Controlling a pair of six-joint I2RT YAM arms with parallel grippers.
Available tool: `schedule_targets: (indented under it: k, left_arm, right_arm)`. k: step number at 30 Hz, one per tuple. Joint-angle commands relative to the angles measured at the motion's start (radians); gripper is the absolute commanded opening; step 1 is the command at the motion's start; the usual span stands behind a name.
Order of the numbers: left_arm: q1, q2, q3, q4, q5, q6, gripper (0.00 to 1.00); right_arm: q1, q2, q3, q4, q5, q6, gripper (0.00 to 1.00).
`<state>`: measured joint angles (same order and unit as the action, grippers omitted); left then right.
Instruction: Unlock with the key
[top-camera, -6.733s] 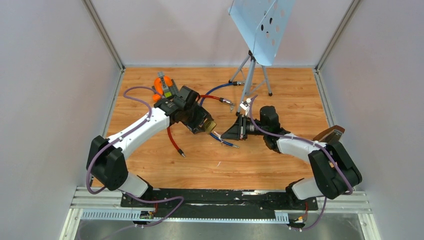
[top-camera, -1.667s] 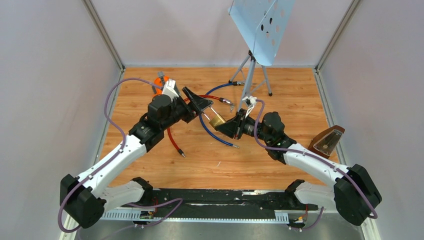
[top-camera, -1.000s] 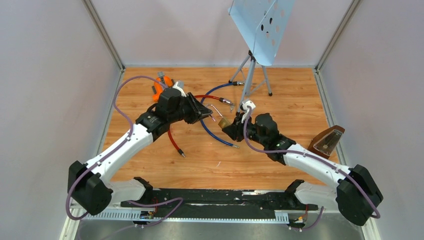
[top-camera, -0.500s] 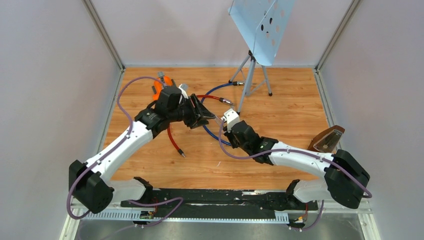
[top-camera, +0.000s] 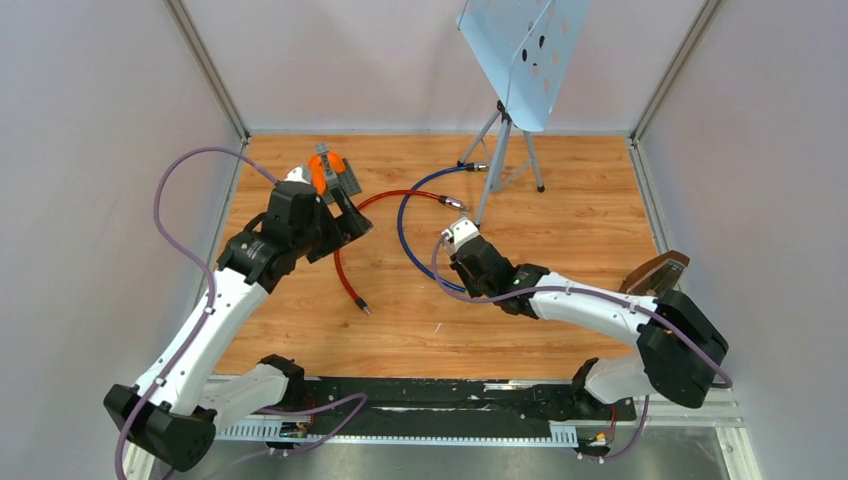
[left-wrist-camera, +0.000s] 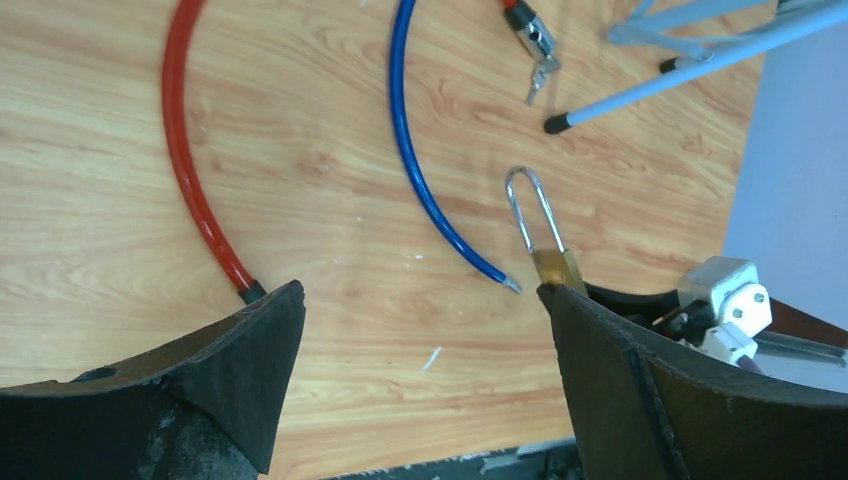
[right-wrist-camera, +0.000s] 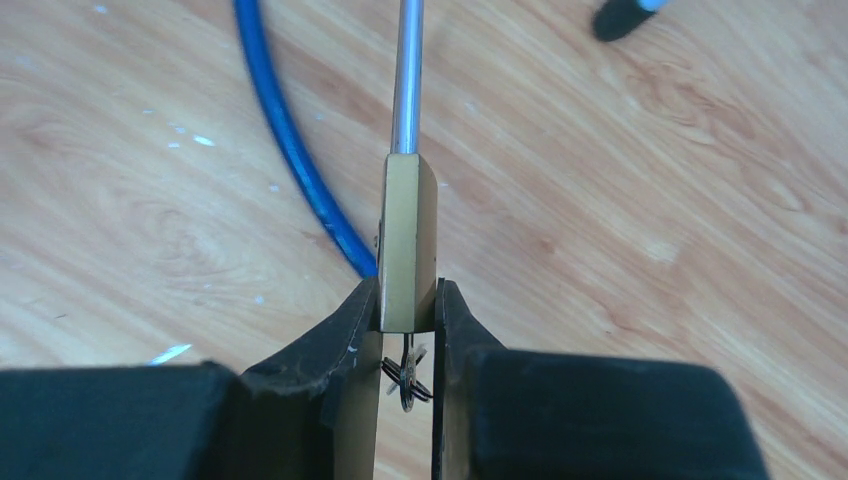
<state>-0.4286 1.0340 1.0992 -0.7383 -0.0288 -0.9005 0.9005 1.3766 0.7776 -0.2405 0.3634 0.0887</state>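
Note:
My right gripper (right-wrist-camera: 408, 300) is shut on the brass padlock (right-wrist-camera: 408, 245), gripping the lower part of its body edge-on. The long steel shackle (right-wrist-camera: 405, 70) points away from the wrist, low over the wood floor. A key on a small ring (right-wrist-camera: 405, 378) hangs from the padlock's underside between my fingers. In the top view the right gripper (top-camera: 458, 245) covers the padlock. My left gripper (left-wrist-camera: 420, 300) is open and empty, well left of the padlock (left-wrist-camera: 557, 270), whose shackle (left-wrist-camera: 530, 215) shows in its view. In the top view the left gripper (top-camera: 343, 223) sits at the left.
A blue cable (top-camera: 405, 225) and a red cable (top-camera: 345, 262) lie on the floor between the arms. A blue music stand (top-camera: 520, 50) stands at the back on tripod legs. An orange tool (top-camera: 325, 170) lies back left. A brown metronome (top-camera: 655, 275) stands at the right.
My left gripper has let go near the padlock and drawn back to the left, now open. My right gripper has carried the padlock down towards the floor.

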Motion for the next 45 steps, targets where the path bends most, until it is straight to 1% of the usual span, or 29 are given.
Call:
schedule_targets:
  k: [1, 2, 3, 4, 5, 6, 7, 11, 16, 18, 20, 23, 26, 28, 32, 34, 37, 39, 40, 42, 43, 45]
  left_arm:
    - [0.004, -0.072, -0.041, 0.035, -0.093, 0.11, 0.98]
    - [0.004, -0.081, -0.076, 0.093, -0.051, 0.093, 0.98]
    - [0.004, -0.096, -0.152, 0.214, 0.029, 0.077, 0.99]
    - [0.004, -0.102, -0.189, 0.283, 0.07, 0.041, 1.0]
    - [0.004, -0.103, -0.256, 0.409, 0.129, 0.023, 1.0]
    - [0.004, -0.096, -0.283, 0.461, 0.148, -0.014, 1.0]
    - [0.004, -0.092, -0.329, 0.553, 0.174, -0.026, 1.0]
    - [0.004, -0.059, -0.387, 0.696, 0.205, -0.052, 1.0]
    - [0.004, -0.036, -0.428, 0.907, 0.316, -0.096, 1.0]
    - [0.004, -0.03, -0.442, 0.958, 0.34, -0.117, 0.99]
    - [0.004, -0.021, -0.447, 0.967, 0.342, -0.132, 0.95]
    - [0.004, 0.003, -0.451, 0.967, 0.343, -0.148, 0.88]
    - [0.002, 0.029, -0.452, 0.975, 0.354, -0.162, 0.83]
    - [0.002, 0.044, -0.454, 0.992, 0.366, -0.179, 0.76]
    - [0.001, 0.063, -0.455, 1.001, 0.37, -0.187, 0.68]
    - [0.001, 0.067, -0.462, 0.999, 0.367, -0.191, 0.67]
    - [0.001, 0.056, -0.496, 1.038, 0.368, -0.209, 0.7]
    - [0.001, 0.038, -0.519, 1.065, 0.367, -0.226, 0.77]
    - [0.001, 0.024, -0.525, 1.072, 0.366, -0.23, 0.84]
    - [0.001, -0.003, -0.547, 1.092, 0.362, -0.234, 0.9]
    - [0.001, -0.014, -0.563, 1.106, 0.355, -0.238, 0.91]
    - [0.001, -0.042, -0.589, 1.123, 0.341, -0.247, 0.91]
  right_arm:
    - [0.001, -0.082, 0.086, 0.049, -0.186, 0.077, 0.0]
    - [0.0, -0.107, 0.085, 0.063, -0.246, 0.099, 0.0]
    - [0.001, -0.127, 0.082, 0.081, -0.283, 0.122, 0.0]
    - [0.001, -0.147, 0.077, 0.11, -0.317, 0.142, 0.0]
    - [0.0, -0.17, 0.071, 0.133, -0.341, 0.167, 0.0]
    - [0.0, -0.189, 0.063, 0.155, -0.374, 0.184, 0.0]
    - [0.0, -0.21, 0.057, 0.178, -0.399, 0.199, 0.0]
    - [-0.003, -0.269, 0.038, 0.266, -0.476, 0.251, 0.0]
    - [-0.025, -0.288, 0.033, 0.321, -0.56, 0.297, 0.0]
    - [-0.041, -0.292, 0.024, 0.341, -0.591, 0.317, 0.0]
    - [-0.057, -0.292, 0.017, 0.365, -0.617, 0.336, 0.0]
    - [-0.066, -0.281, 0.021, 0.378, -0.649, 0.345, 0.0]
    - [-0.066, -0.27, 0.028, 0.381, -0.671, 0.346, 0.0]
    - [-0.066, -0.265, 0.027, 0.385, -0.677, 0.347, 0.0]
    - [-0.07, -0.271, 0.012, 0.403, -0.667, 0.359, 0.0]
    - [-0.077, -0.281, 0.004, 0.412, -0.656, 0.369, 0.0]
    - [-0.09, -0.292, -0.006, 0.415, -0.645, 0.378, 0.0]
    - [-0.098, -0.301, -0.017, 0.423, -0.646, 0.392, 0.0]
    - [-0.105, -0.304, -0.021, 0.427, -0.647, 0.396, 0.0]
    - [-0.114, -0.309, -0.028, 0.436, -0.656, 0.402, 0.0]
    - [-0.115, -0.311, -0.029, 0.438, -0.659, 0.403, 0.0]
    - [-0.117, -0.315, -0.031, 0.442, -0.665, 0.403, 0.0]
